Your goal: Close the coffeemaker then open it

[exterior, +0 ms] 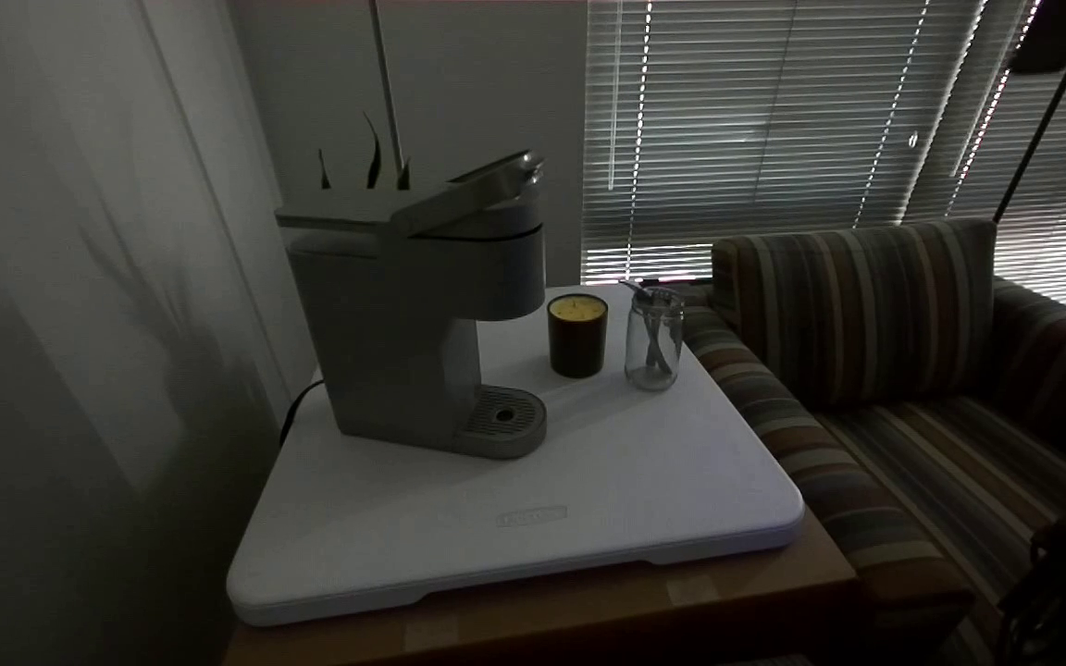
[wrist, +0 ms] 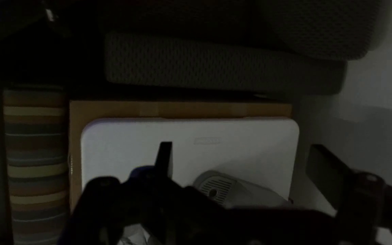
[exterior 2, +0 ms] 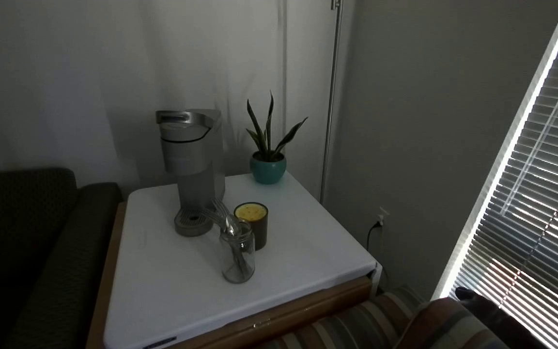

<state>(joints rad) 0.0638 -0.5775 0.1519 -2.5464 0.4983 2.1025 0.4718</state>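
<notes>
- Coffeemaker [exterior: 385, 342]: grey, upright on the white top [exterior: 625, 481], toward its left side in an exterior view. Drip base [exterior: 501, 435] faces right there.
- Lid handle [exterior: 473, 197]: slopes up toward its front end, over the brew head [exterior: 505, 277]. How far it is raised off the head, cannot tell.
- Gripper [wrist: 241, 148]: very dark, at the near edge of the wrist view. Fingers [wrist: 327, 175] spread wide, one left, one right, white top visible in the gap.
- Coffeemaker relative to gripper: beyond the fingers and apart from them, seen between the two in the wrist view. Drip base lies closer to the left finger; its grey side extends rightward. Much of the rest hidden behind the gripper.
- Candle [exterior: 577, 342]: dark-sided, yellow on top. Right of the coffeemaker in both exterior views, apart from it.
- Jar [exterior: 637, 361]: clear glass, upright, just right of the candle in an exterior view, a gap between; cutlery [exterior 2: 230, 224] leans in it.
- Plant [exterior 2: 268, 138] in a teal pot [exterior 2: 268, 172]: far end of the top in an exterior view, right of the coffeemaker.
- Cord [exterior: 297, 407]: black, left edge of the top, just behind the coffeemaker.
- Brown base [exterior: 625, 601] under the white top.
- Armchair [exterior: 857, 314]: striped, right of the top in an exterior view. Blinds [exterior: 727, 111] beyond, far side, bright lines across them.
</notes>
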